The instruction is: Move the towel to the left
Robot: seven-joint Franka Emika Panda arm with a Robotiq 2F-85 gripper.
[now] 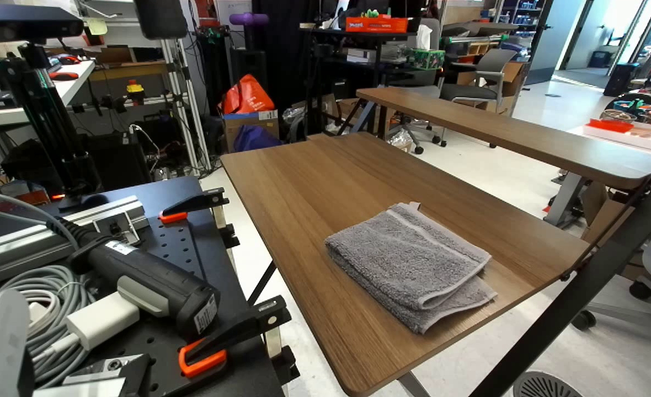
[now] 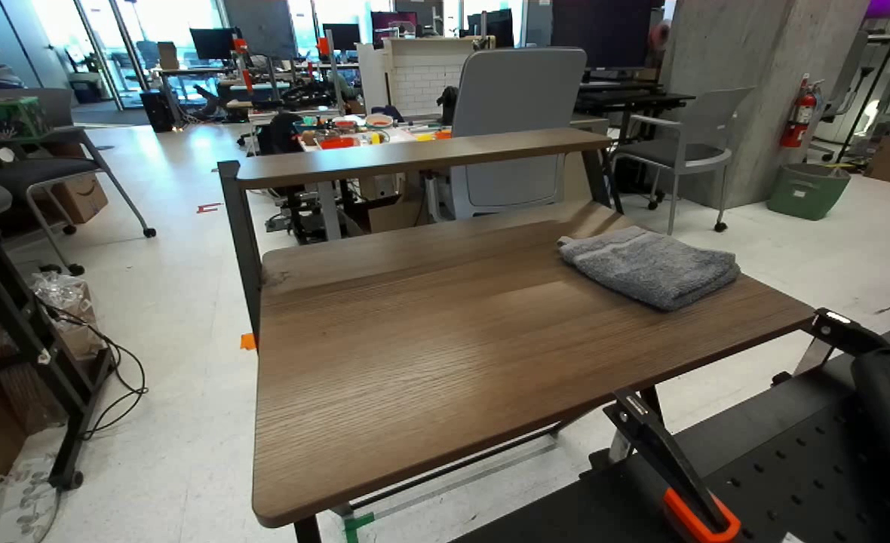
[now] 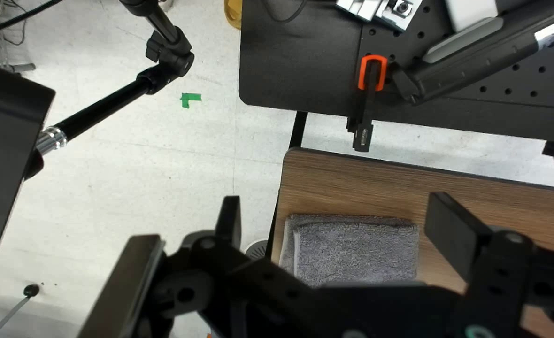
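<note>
In an exterior view: far right, we see 1 red fire extinguisher [image 2: 798, 119] near 1 green bin [image 2: 808, 192] | in an exterior view: far left, 1 orange bag [image 1: 249, 95] by 1 cardboard box [image 1: 265, 122]; near left, 2 clamps [image 1: 237, 329]

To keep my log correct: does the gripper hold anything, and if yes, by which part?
Nothing is held: the gripper stands open, and the folded grey towel lies on the brown table.
</note>
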